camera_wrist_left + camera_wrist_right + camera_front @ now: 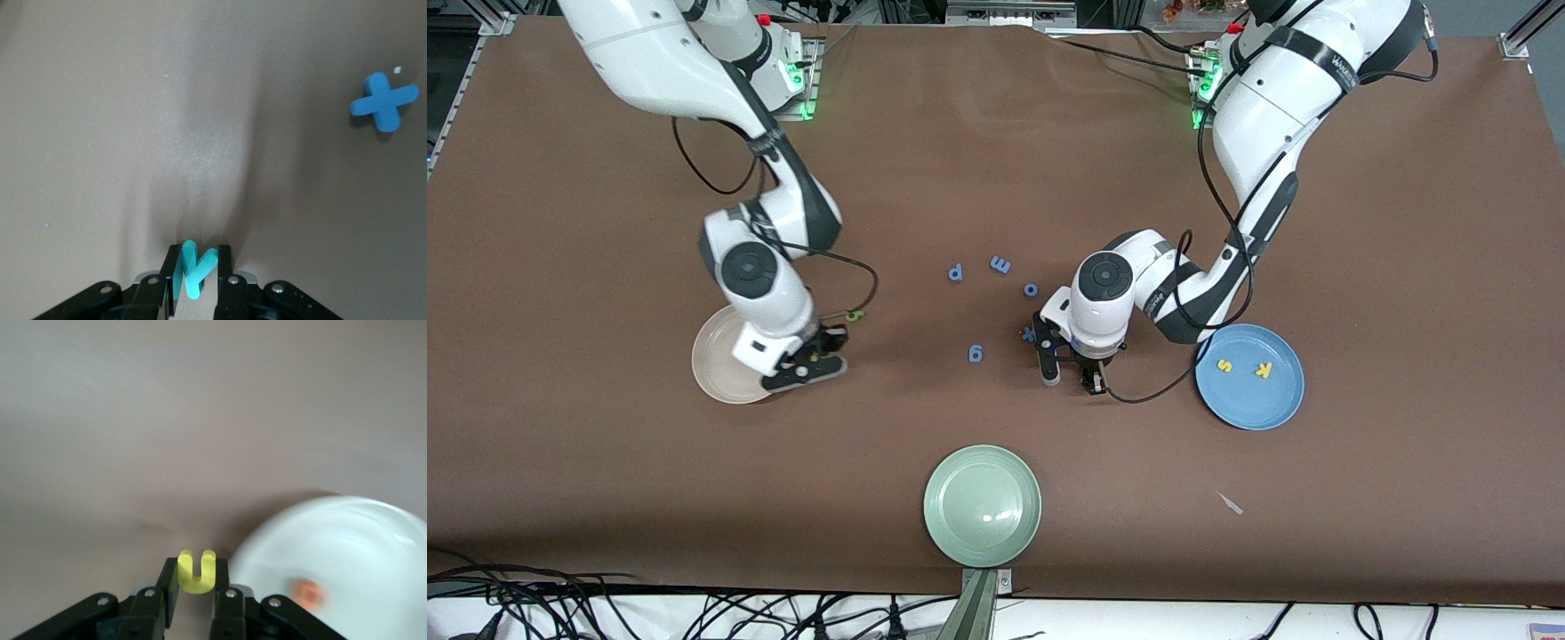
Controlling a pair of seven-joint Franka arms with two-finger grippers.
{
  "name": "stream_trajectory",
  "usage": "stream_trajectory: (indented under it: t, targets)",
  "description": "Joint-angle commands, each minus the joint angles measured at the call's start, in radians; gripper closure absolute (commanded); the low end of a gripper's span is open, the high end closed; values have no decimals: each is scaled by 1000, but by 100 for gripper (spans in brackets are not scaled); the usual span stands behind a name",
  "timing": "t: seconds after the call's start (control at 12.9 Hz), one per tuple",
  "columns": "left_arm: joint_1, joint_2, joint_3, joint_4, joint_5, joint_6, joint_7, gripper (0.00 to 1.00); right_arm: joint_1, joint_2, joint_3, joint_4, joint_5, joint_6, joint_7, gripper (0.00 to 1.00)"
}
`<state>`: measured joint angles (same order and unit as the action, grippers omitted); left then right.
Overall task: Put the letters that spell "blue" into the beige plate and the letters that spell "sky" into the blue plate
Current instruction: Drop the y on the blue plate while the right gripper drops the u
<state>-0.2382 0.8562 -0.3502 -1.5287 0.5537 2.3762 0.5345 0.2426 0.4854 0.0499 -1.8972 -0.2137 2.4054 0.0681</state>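
Fingers of left gripper [197, 273] pinch teal y [195, 268], arm bent low. Right gripper [197, 580] clamps yellow u [197, 572] by beige plate [716, 356]; orange letter inside blurred.

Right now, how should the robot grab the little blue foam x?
Probably from straight above, pinching one bar of the blue foam x across its narrow width. It lies flat on the brown table, so its thin edges are hard to reach from the side.

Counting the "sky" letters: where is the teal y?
In the left gripper, pinched shut on the teal y, beside the blue x.
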Motion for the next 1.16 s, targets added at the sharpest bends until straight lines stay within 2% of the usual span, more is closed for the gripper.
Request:
stream_trajectory:
  t: [0.0, 0.08, 0.16, 0.31, 0.47, 0.62, 0.85, 1.09]
  targets:
    - [20, 18, -3, 25, 25, 0, 2, 92, -43, -151, -71, -204, -6, 29, -167, 83]
    - [26, 9, -6, 28, 23, -6, 2, 92, -43, -148, -91, -242, -3, 73, -175, 58]
    - [31, -18, -7, 27, 19, -23, 2, 92, -43, -146, -91, -285, 3, 136, -157, 46]
    - [54, -63, -15, 27, -53, -102, 2, 92, -42, -148, -69, -287, 2, 143, -70, 37]
    - [100, -109, -13, 19, -159, -168, 4, 92, -42, -137, 29, -267, 4, 143, 100, 35]
    - [173, -153, -15, 10, -193, -245, 9, 92, -25, -93, 128, -221, 2, 143, 319, 35]
    - [233, -200, -15, -10, -247, -397, 12, 92, 15, -38, 148, -191, -6, 155, 436, 35]
    - [299, -281, -24, -173, -259, -404, 13, 87, 15, -1, 153, -194, -12, 208, 441, 35]
